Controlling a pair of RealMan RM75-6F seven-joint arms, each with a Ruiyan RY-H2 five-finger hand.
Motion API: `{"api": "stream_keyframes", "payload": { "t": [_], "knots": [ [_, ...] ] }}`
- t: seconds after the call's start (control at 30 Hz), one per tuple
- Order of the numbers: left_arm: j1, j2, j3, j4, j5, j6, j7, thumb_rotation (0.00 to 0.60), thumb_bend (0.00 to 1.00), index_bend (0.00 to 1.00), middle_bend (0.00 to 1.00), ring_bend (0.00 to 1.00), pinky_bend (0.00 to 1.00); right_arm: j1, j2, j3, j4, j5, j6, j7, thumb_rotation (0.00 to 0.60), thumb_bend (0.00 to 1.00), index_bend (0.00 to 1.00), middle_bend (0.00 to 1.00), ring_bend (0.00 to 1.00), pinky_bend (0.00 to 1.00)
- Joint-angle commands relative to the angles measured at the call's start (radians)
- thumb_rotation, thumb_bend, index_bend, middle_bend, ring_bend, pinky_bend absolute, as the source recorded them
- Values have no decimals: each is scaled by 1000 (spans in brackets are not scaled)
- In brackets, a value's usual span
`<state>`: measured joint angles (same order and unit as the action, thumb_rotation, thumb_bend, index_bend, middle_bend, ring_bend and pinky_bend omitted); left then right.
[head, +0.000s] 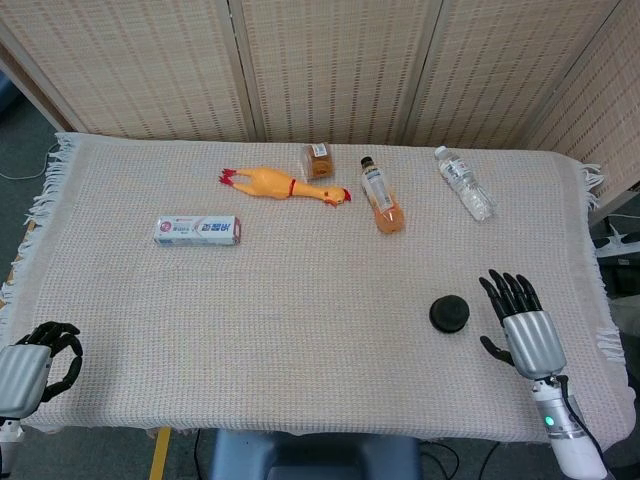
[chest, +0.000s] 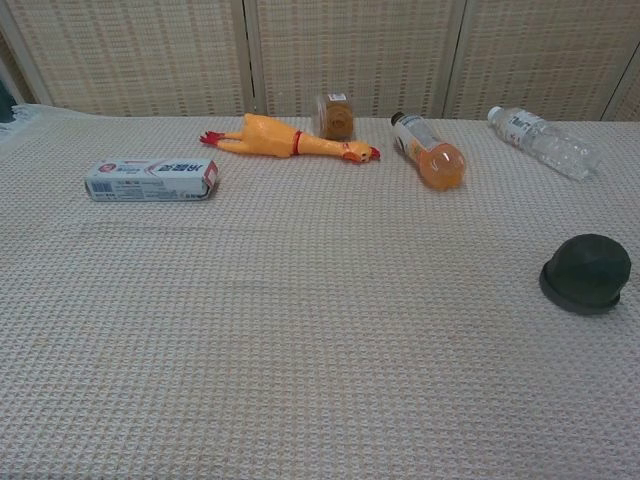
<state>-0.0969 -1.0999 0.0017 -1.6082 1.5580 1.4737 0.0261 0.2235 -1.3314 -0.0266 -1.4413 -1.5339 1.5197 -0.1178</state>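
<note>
Just left of the right hand (head: 520, 318), fingers spread and empty: a small round black cap-like object (head: 449, 314) near the right edge of the cloth-covered worktop (head: 300, 330). Left hand (head: 35, 362) far off, fingers curled, empty.

Obstacles are lying mostly along the far side of the table (head: 300, 330): toothpaste box (head: 197, 230), rubber chicken (head: 283, 185), small brown jar (head: 318, 160), orange drink bottle (head: 381, 196), clear water bottle (head: 463, 183). A dark round lid (head: 449, 314) is sitting just beside the right hand (head: 520, 320), below its inward path. Broad bare cloth is lying open across the near middle and in front of the left hand (head: 35, 365).
</note>
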Motion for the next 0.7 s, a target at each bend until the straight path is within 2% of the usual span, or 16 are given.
{"api": "stream_keyframes", "payload": {
  "t": [0.03, 0.3, 0.47, 0.7],
  "knots": [
    [0, -1, 0, -3, -1, 0, 5, 600, 447, 599, 348, 266, 491, -10, 14, -3, -8, -7, -8, 5, 600, 137, 0, 0, 0, 53],
    [2, 1, 0, -3, 4, 7, 1, 600, 447, 600, 348, 267, 491, 18, 29, -7, -26, 11, -128, -19, 600, 136, 0, 0, 0, 53],
    [-3, -3, -4, 7, -5, -4, -4, 600, 447, 603, 348, 266, 491, 57, 11, 23, -26, 47, -208, -64, 600, 136, 0, 0, 0, 69],
    [3, 3, -1, -2, 3, 10, -7, 600, 448, 603, 348, 267, 491, 163, 35, 51, -95, 175, -474, -78, 600, 137, 0, 0, 0, 153]
  ]
}}
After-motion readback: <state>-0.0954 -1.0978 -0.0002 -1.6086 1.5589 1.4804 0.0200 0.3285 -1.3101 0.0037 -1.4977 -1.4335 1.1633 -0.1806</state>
